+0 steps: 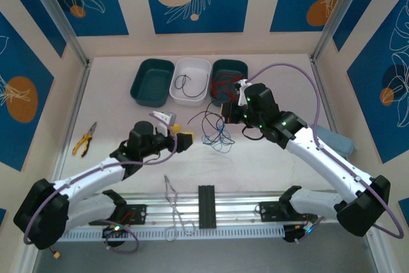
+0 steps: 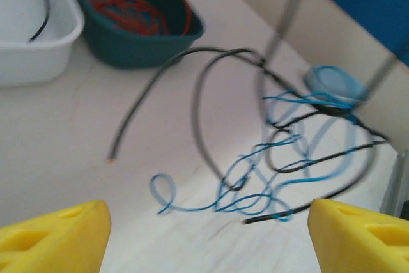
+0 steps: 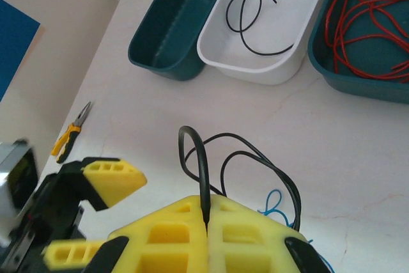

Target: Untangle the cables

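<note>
Right gripper (image 3: 208, 222) is clamped on a black cable (image 3: 203, 177); the strand runs straight into the seam between its closed fingers. Left gripper (image 2: 208, 241) is open, fingers wide apart with nothing between them, well above the tabletop (image 2: 57, 151) just short of the tangle (image 2: 275, 164).

The tangle hangs from the right gripper over the tabletop between the two grippers, in front of the trays. It's black strands woven through a blue cable (image 2: 192, 208). The red cables (image 2: 134, 4) are in the teal tray (image 2: 147, 52), well apart from it.

Risks as I see them:
- Nothing anchors the blue cable. If I pull with the right now, the whole clump probably drags along instead of separating.
- Black and blue cross at several points. A straight pull could cinch those crossings tighter.
- The right's pinch is on a very thin strand, so it could slip out under load.
- If the left closes into the dense part, it may catch black and blue together. I can't tell from the left wrist view which strand lies on top; it's blurred.
- A loose black end trails toward the trays and could whip or snag.

Writing: no brands or labels I can read anywhere.
</note>
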`<state>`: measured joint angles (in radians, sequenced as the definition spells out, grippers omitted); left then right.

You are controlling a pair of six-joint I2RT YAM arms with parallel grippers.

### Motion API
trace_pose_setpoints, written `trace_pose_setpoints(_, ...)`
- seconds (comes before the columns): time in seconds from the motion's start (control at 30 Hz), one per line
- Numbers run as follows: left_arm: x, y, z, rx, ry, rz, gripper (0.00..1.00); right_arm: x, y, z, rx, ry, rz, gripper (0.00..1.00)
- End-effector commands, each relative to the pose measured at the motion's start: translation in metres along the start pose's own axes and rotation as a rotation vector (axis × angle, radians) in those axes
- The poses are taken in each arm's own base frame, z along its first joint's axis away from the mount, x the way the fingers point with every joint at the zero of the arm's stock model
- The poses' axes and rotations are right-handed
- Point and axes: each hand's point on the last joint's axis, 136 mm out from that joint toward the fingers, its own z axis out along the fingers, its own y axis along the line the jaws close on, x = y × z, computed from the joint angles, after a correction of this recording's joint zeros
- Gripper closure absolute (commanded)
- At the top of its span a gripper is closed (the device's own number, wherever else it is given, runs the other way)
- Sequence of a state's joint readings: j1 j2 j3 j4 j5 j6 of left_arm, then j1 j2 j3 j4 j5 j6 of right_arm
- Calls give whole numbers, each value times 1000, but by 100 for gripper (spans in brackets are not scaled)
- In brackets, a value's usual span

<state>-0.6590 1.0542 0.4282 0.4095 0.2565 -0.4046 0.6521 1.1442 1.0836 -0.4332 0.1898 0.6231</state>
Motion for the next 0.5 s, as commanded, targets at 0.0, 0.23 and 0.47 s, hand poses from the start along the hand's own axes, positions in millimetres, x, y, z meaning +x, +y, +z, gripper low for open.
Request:
trace_pose_setpoints(0.0, -25, -27, -5, 70, -124, 170, 19, -9, 7, 1, -20, -7, 56, 100)
trace_pose_setpoints(0.23, -10, -52, 15, 144, -48, 417, 20, -12, 17, 6, -57, 15, 84, 100)
trace_pose_setpoints(0.47, 4, -49, 48, 169, 65, 437, 33, -12, 25, 6, -96, 29, 96, 100)
